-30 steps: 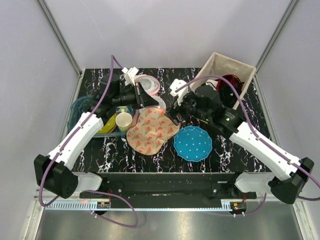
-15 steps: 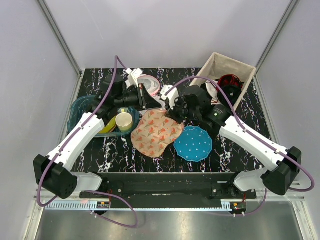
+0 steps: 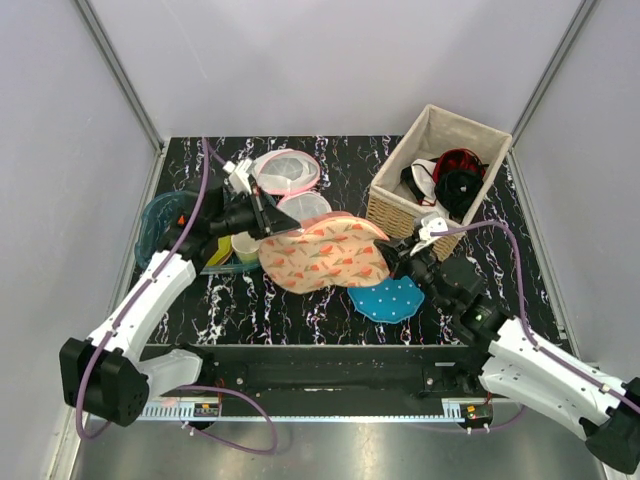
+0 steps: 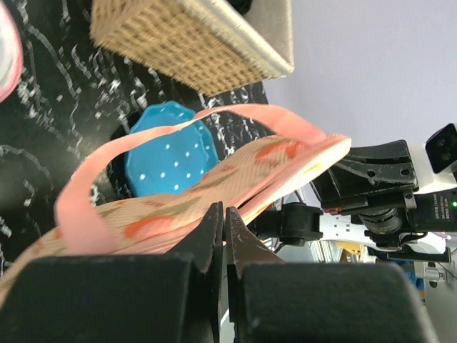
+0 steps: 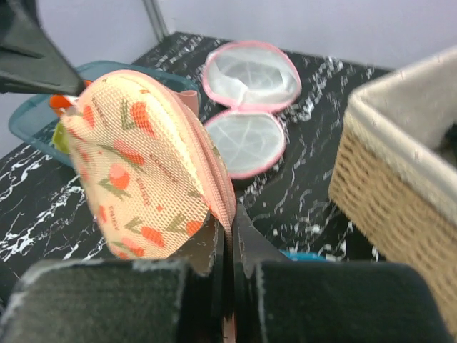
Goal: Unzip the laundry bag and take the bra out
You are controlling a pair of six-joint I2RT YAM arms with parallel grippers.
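- The large oval peach-orange laundry bag (image 3: 325,256) with the little leaf print sits mid-frame in the top view. It's pulled out sideways between the two claws.
- The left gripper (image 3: 266,222) is at the bag's left end. In its wrist view the fingers are pinched tight on the printed fabric, with no gap between them.
- The right gripper (image 3: 393,256) has the bag's right end. Its wrist cam shows the fingers clamped on the pink trim edge, so it's closed on the bag too.
- From the left wrist cam we see a strip of pink trim arching up off the printed fabric, and there's blue showing through the gap. We honestly can't tell how far the zip has been run.
- We can't tell whether the bag's lower edge touches the black marbled table (image 3: 500,250).
- The round blue polka-dot pouch (image 3: 392,299) lies flat just below the bag's right end, partly tucked under it from above.
- Two round white mesh bags with pink rims (image 3: 287,170) lie side by side above the left end of the bag, near the upper middle.
- The woven wicker basket (image 3: 395,205) is at the upper right, with black, red and white garments (image 3: 455,178) inside.
- A teal plastic tray (image 3: 158,215) sits at the left, with a pale yellow cup (image 3: 245,246) beside the left claw.
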